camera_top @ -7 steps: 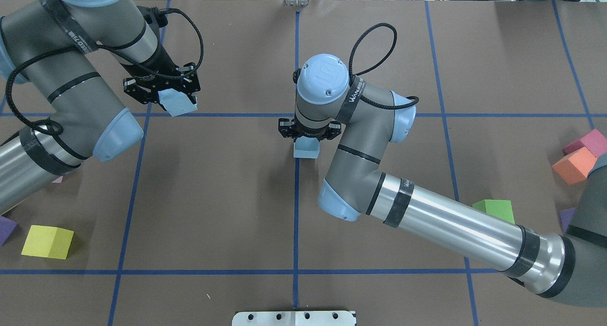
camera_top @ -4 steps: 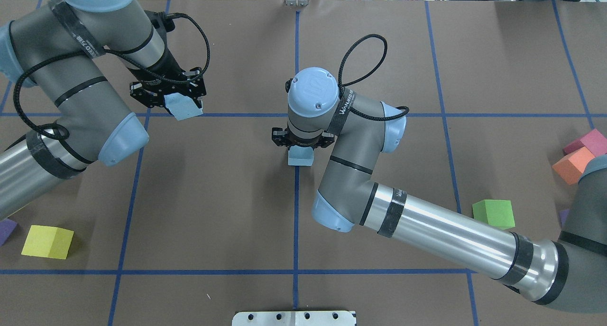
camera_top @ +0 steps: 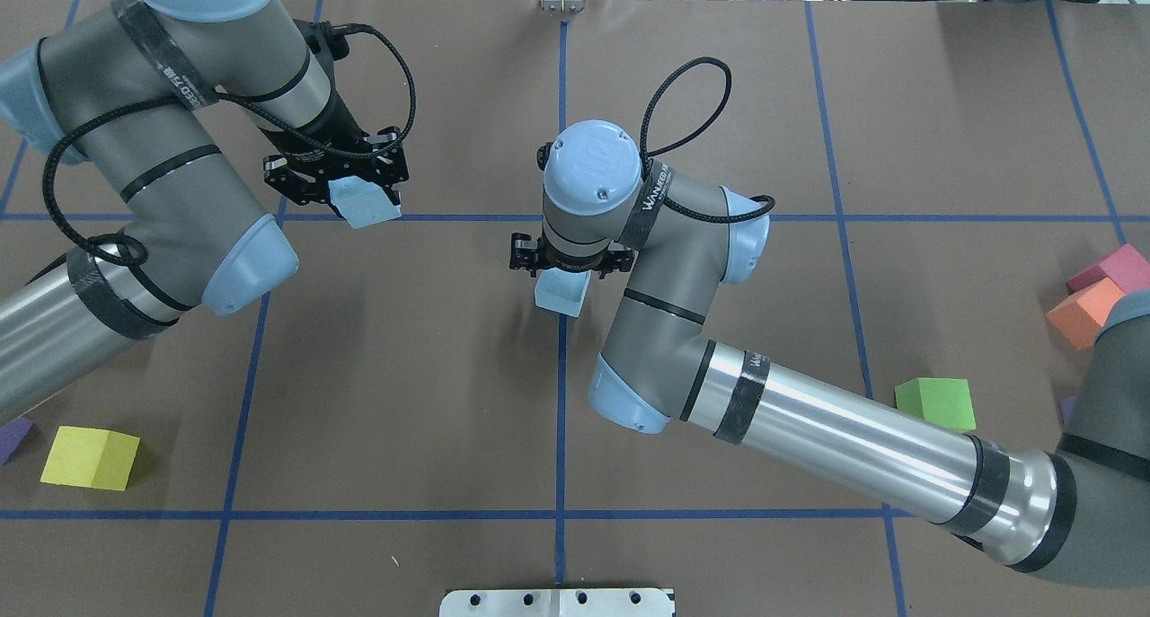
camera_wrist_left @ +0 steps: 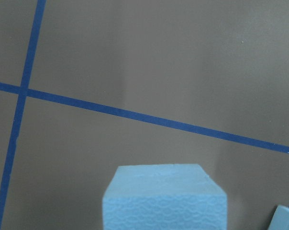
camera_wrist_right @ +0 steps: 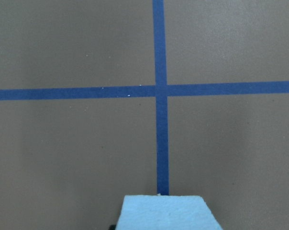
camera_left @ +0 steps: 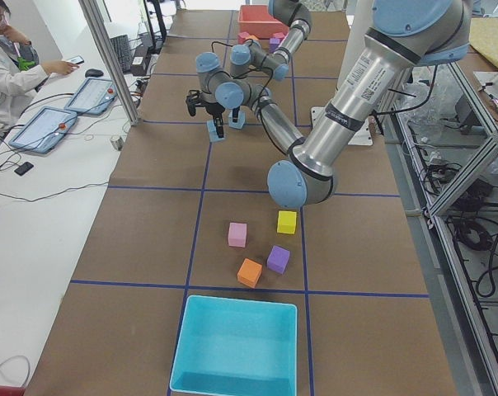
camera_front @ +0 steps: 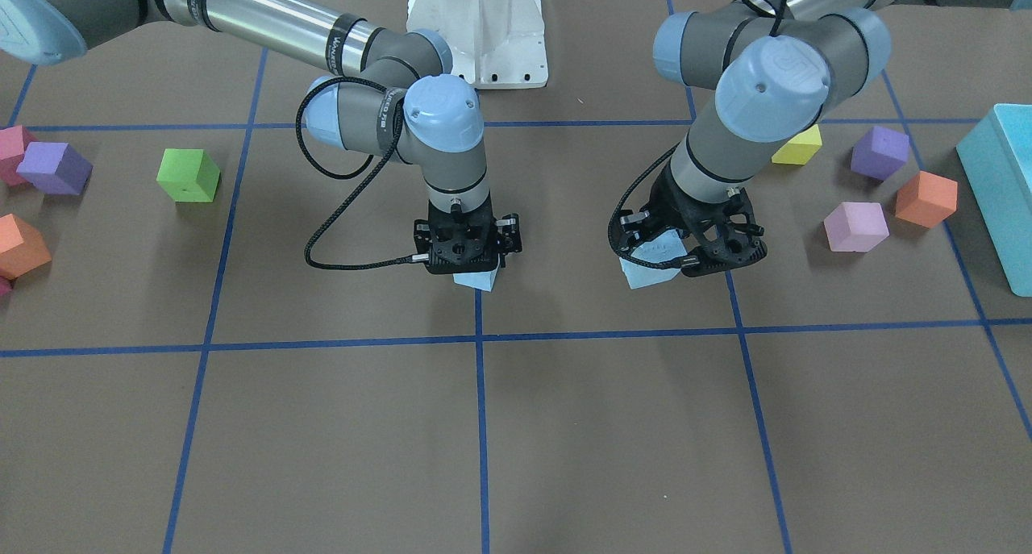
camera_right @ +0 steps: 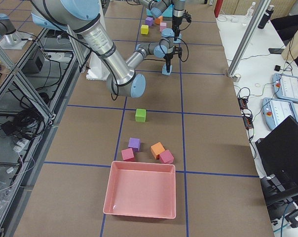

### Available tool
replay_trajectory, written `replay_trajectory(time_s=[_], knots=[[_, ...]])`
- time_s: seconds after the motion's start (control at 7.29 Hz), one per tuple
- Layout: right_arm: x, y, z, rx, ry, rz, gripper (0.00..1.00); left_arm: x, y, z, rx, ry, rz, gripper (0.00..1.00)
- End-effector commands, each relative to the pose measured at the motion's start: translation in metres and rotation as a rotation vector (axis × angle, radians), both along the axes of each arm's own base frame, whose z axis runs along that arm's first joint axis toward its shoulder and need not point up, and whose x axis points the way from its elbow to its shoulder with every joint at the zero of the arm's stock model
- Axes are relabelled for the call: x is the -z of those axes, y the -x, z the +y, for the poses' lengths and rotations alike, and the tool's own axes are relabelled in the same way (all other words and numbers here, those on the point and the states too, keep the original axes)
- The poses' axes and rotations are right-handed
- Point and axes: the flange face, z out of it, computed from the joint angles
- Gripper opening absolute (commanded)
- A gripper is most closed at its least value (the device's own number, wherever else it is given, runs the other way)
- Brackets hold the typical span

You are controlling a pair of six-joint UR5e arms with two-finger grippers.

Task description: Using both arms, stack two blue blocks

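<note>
My left gripper [camera_top: 346,179] is shut on a pale blue block [camera_top: 365,205] and holds it tilted above the table, left of centre. In the front view this gripper [camera_front: 693,246] and block [camera_front: 653,265] are on the right. My right gripper [camera_top: 566,260] is opening around the second blue block [camera_top: 561,292], low over the central blue tape line; I cannot tell if it touches the table. The front view shows the right gripper [camera_front: 468,252] and its block [camera_front: 476,280]. Each wrist view shows a blue block [camera_wrist_left: 163,196] [camera_wrist_right: 166,213].
A yellow cube [camera_top: 90,457] and a green cube [camera_top: 936,403] lie near the table's near side. Orange [camera_top: 1087,312] and magenta [camera_top: 1114,267] cubes sit at the right edge. A turquoise bin [camera_front: 1000,183] with purple [camera_front: 880,152], pink [camera_front: 856,226] and orange [camera_front: 925,199] cubes lies on my left.
My left arm has moved right toward the centre with its blue block. My right gripper has shifted slightly left with its block.
</note>
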Motion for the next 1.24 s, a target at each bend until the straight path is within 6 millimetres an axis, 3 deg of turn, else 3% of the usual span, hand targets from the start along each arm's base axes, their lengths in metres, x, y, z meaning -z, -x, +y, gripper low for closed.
replay_trajectory(time_s=[0.0,0.27,0.55,0.82,1.1], knots=[[-0.018,-0.044,-0.030,0.012,-0.009,-0.007,1.00,0.024,-0.023,0.000,-0.023,-0.015,0.014,0.65],[-0.043,-0.108,-0.063,0.052,-0.030,-0.024,1.00,0.058,-0.060,-0.005,-0.063,-0.054,0.027,0.65],[-0.058,-0.135,-0.082,0.054,-0.045,-0.013,1.00,0.089,-0.096,-0.007,-0.126,-0.108,0.032,0.65],[-0.082,-0.172,-0.105,0.079,-0.098,0.011,1.00,0.094,-0.127,0.010,-0.130,-0.177,0.010,0.65],[-0.089,-0.184,-0.112,0.090,-0.121,0.021,1.00,0.106,-0.153,0.024,-0.129,-0.204,-0.012,0.65]])
